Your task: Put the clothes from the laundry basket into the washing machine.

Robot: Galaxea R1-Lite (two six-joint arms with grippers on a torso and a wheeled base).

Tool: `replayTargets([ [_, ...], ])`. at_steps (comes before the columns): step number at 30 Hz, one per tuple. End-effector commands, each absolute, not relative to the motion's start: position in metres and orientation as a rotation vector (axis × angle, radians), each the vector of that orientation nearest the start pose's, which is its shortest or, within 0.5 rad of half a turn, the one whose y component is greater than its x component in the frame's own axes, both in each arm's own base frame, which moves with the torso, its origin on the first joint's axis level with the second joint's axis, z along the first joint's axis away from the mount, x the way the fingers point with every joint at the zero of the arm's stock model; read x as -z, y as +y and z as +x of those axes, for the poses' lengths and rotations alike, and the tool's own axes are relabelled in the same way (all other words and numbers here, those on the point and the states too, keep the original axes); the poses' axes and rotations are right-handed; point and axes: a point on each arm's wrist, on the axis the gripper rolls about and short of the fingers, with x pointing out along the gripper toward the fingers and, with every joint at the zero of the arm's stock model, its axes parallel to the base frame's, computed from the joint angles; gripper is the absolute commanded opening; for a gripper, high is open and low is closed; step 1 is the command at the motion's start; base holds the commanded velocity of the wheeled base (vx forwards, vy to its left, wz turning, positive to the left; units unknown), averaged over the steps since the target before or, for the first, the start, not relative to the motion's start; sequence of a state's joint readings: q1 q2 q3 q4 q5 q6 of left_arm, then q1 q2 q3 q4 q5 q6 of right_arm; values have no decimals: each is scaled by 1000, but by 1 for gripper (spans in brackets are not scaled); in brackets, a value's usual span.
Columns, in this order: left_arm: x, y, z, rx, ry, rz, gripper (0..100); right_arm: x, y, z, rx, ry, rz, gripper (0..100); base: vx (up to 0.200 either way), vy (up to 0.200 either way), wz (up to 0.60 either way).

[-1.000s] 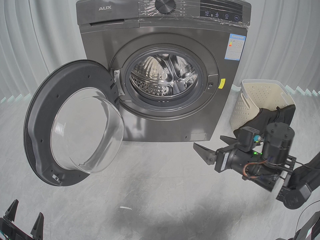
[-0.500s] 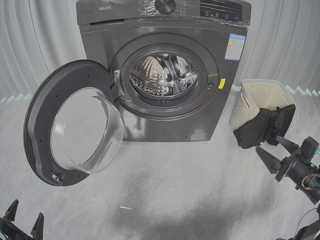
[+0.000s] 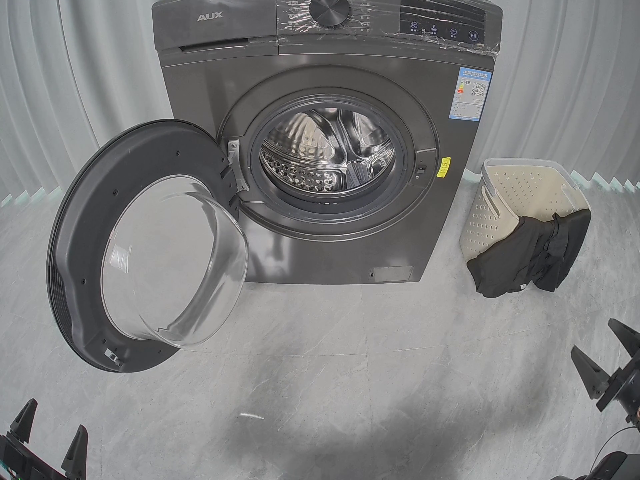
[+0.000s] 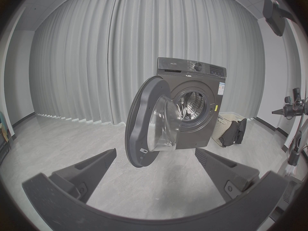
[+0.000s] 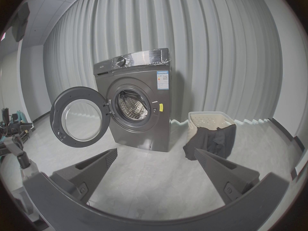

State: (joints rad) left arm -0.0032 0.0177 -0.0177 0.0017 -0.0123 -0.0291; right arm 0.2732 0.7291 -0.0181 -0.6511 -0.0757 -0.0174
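Grey-black plastic forms the left tool, which sits low and well to the left of the dark grey front-loading washing machine, the landmark for every position given here. Its fingers are spread and it grips nothing.

The machine's round, glass-bowled door is swung fully open to the machine's left. This leaves the perforated steel drum exposed at the centre of the front. A dark patch low in the drum may be cloth or a reflection, and which it is cannot be told.

Just beside the machine's right flank, on the pale grey floor, stands the cream perforated plastic laundry basket. A black crumpled garment is draped over the basket's front rim and hangs down its outer wall.

Farther right of the machine, and nearer the robot, is the right tool. It too is released, with its fingers apart and nothing held.

By judgement, the step in hand is drawing the open right tool back from the basket and machine, and no cloth is yet gripped. The next move calls for the right tool to keep drawing back from the basket, still empty. The cloth has still to be lifted clear and carried leftward to the drum opening.

The garment lies between the machine and the right tool, ahead of the tool's spread fingers. It is well apart from them and touches neither.
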Motion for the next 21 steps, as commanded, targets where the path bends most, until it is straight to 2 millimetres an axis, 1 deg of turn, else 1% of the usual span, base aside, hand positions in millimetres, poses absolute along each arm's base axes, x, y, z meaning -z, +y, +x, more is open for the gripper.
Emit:
replayTargets([
  [1,-76,0,-23,15,-1,-28,100,-106,-2,-5,2,-60,-57,100,0,0,0],
  [2,-76,0,-23,15,-1,-28,100,-106,-2,-5,2,-60,-57,100,0,0,0],
  [3,-76,0,-23,15,-1,-28,100,-101,-2,-8,54,-52,-62,100,0,0,0],
  [6,-76,0,-23,15,-1,-29,100,-99,-2,-9,49,-45,-56,100,0,0,0],
  [9,-76,0,-23,14,-1,-29,100,-96,-2,-15,38,-80,-58,100,0,0,0],
  [13,-76,0,-23,14,-1,-29,100,-82,-1,-23,24,-67,-66,100,0,0,0],
  [17,-76,0,-23,15,-1,-29,100,-83,-1,-23,22,-70,-52,100,0,0,0],
  [21,-76,0,-23,9,-1,-28,100,-81,-2,-23,98,-49,-34,100,0,0,0],
])
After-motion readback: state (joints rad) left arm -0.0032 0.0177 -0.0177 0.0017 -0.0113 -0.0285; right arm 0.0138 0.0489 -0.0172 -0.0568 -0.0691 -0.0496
